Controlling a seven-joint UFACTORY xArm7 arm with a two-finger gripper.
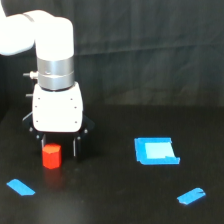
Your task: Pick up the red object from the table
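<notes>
The red object (pixel 51 156) is a small red-orange block standing upright on the black table (pixel 110 200) at the exterior view's left. My gripper (pixel 60 149) hangs straight down from the white arm right over it. Its two dark fingers (pixel 77 146) are spread apart, so it is open. The block sits low between the fingers, close to the finger on the exterior view's left, which it partly hides. I cannot tell whether that finger touches the block. The block's base reaches lower in the view than the fingertips.
A blue square piece with a pale middle (pixel 156 151) lies at the exterior view's right. One blue tape strip (pixel 20 187) lies at the front left and another (pixel 191 196) at the front right. A dark curtain hangs behind the table.
</notes>
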